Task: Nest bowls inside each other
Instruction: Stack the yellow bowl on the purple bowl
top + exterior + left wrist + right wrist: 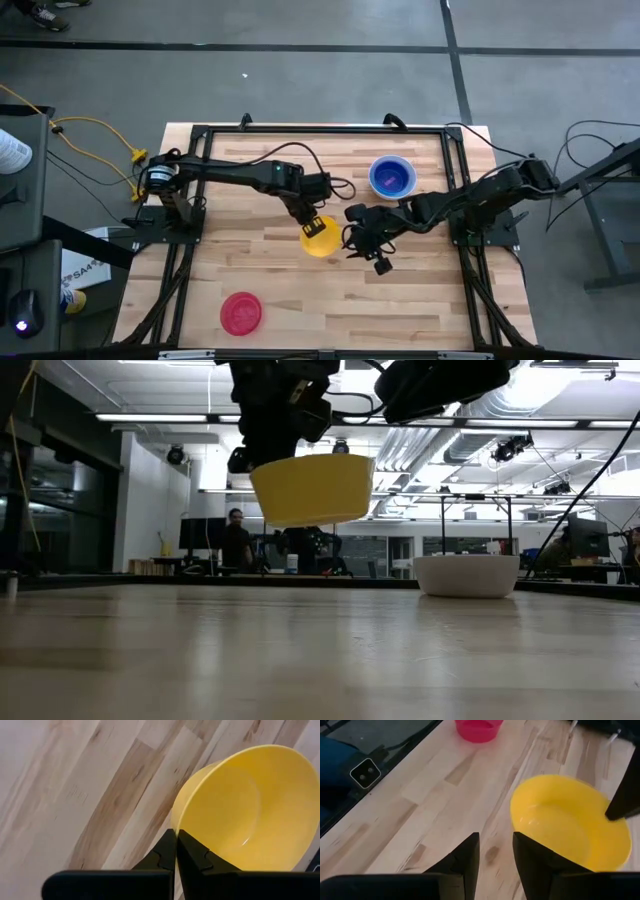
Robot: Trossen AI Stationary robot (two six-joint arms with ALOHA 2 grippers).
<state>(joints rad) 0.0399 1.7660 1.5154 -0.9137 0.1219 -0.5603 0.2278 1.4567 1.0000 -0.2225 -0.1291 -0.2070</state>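
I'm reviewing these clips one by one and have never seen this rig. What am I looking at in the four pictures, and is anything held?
Two dark robot arms work at a wooden table. One picture looks straight down from above, one looks level across the tabletop, and the other two come from cameras on each arm's wrist.

The left gripper has its jaws shut on the rim of the yellow bowl, which the level view shows lifted clear of the table. The right gripper waits beside it, jaws open and empty.

On the table stand a white bowl with blue inside it, and a red bowl alone near the front edge.
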